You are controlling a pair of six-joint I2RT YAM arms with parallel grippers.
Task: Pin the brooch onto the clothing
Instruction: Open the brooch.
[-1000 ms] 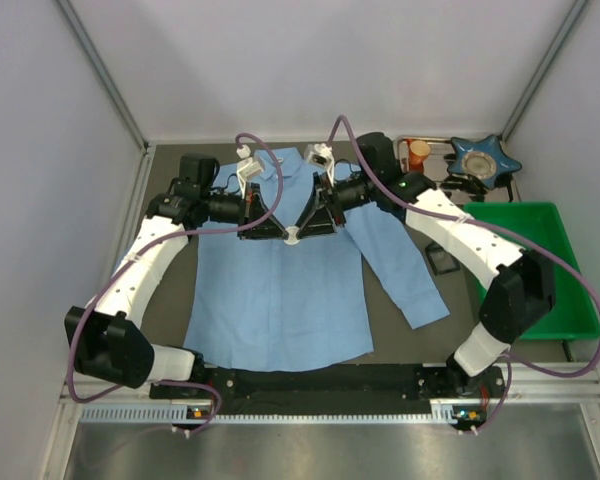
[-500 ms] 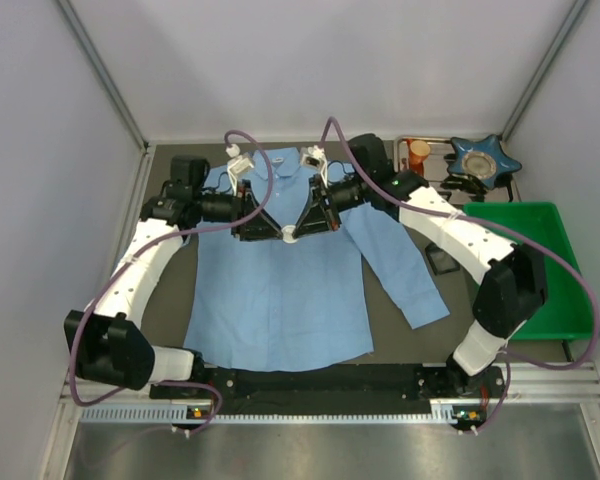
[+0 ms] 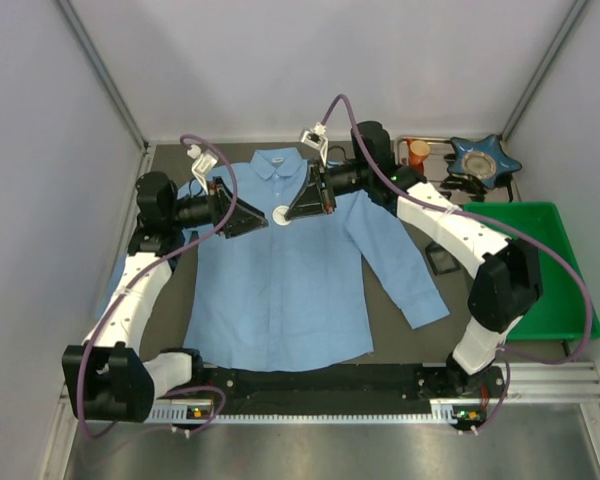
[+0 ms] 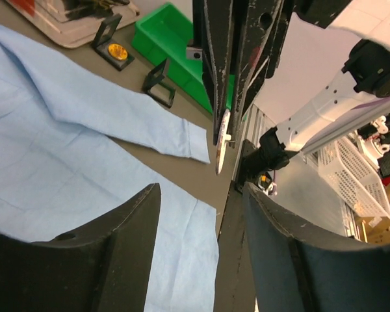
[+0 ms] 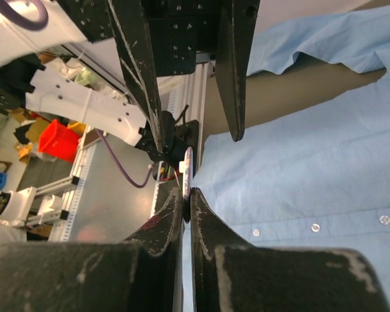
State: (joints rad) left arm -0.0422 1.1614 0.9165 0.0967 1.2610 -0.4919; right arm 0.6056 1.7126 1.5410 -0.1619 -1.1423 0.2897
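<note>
Your right claw pinches a thin, round white brooch edge-on between its 2 black fingers, over the chest of the smooth light blue shirt. The shirt lies flat on the dark matte desk. Your left claw gapes nearby, holding nothing.

- Top external: high behind the arm bases, looking down on the whole worktop.
- Left wrist: low, close, facing the right edge across the shirt.
- Right wrist: low, close, facing left; same shirt.
</note>
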